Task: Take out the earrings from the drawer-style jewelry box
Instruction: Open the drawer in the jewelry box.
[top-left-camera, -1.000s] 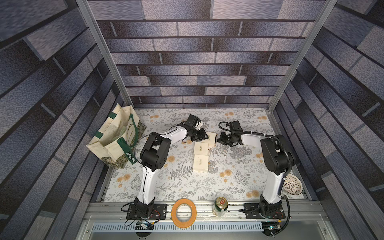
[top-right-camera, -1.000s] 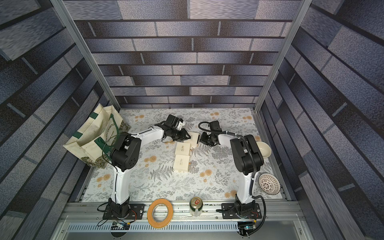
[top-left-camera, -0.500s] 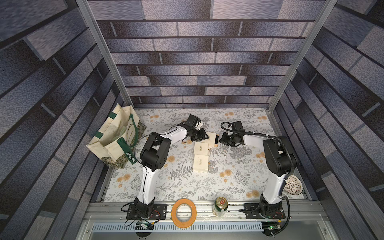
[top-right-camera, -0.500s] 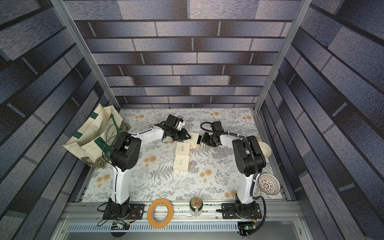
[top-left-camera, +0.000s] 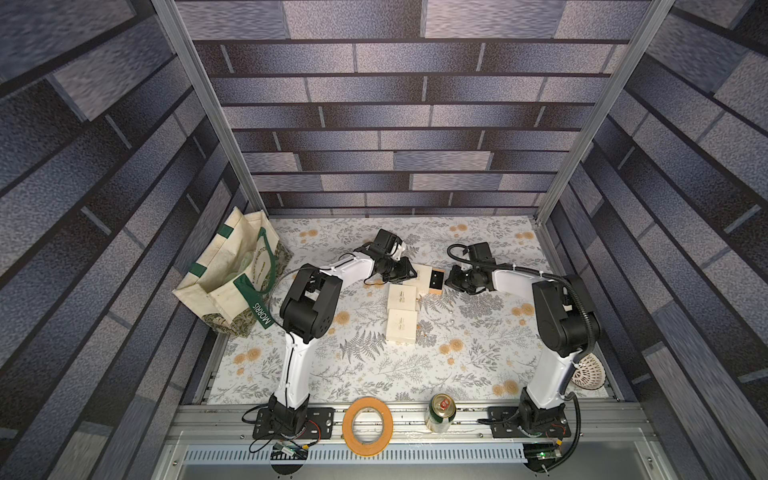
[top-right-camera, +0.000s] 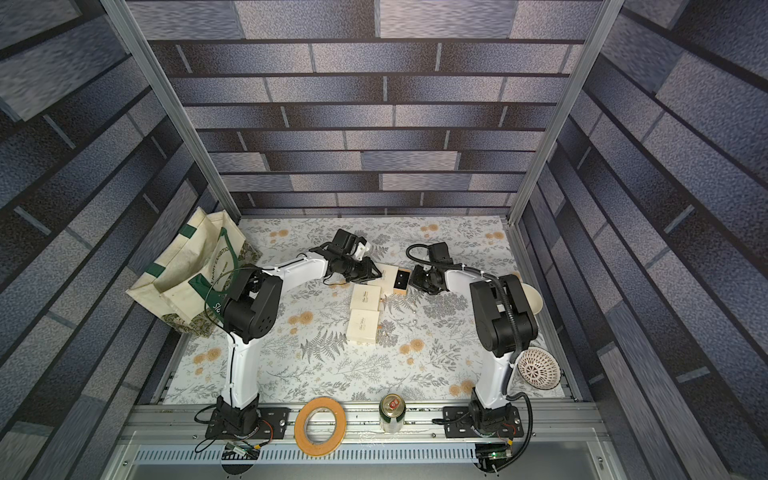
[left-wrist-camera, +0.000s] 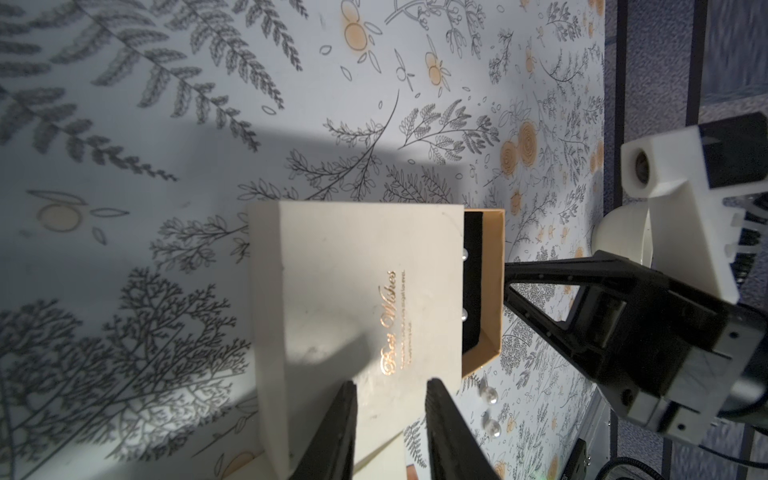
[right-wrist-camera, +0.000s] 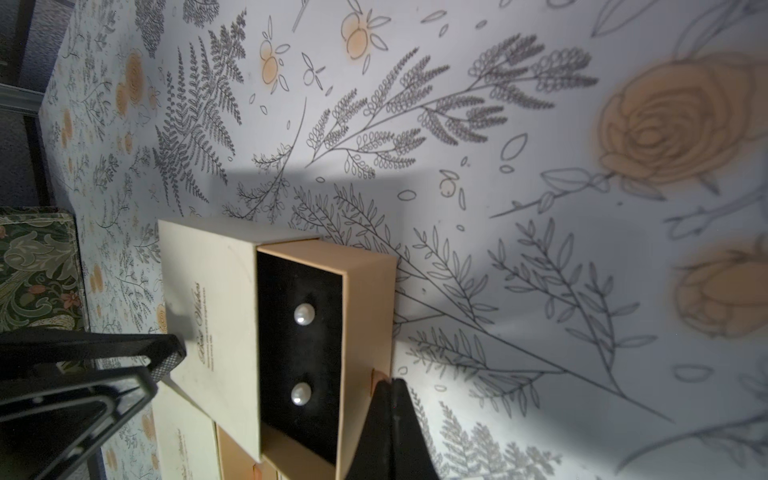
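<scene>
Jewelry box lies on the floral bench, between the two hands. Its tan drawer stands part-way out of the cream sleeve, on the side facing the right arm.

Both top views give two small white dots on the drawer's dark lining. The right wrist view shows them clearly: two pearl earrings seated side by side in black foam inside the drawer.

Right hand: fingers pressed together, pinching the small pull tab on the drawer's front.

Left hand: fingers part-spread, tips resting on the sleeve's top at the end away from the drawer, not clamped on its sides.

The left wrist view adds two loose pearl earrings on the bench just beside the box's drawer end.

Two more cream boxes lie just beside the jewelry box, toward the arm bases. A top view shows a cream bowl behind the right arm, well apart from the box
</scene>
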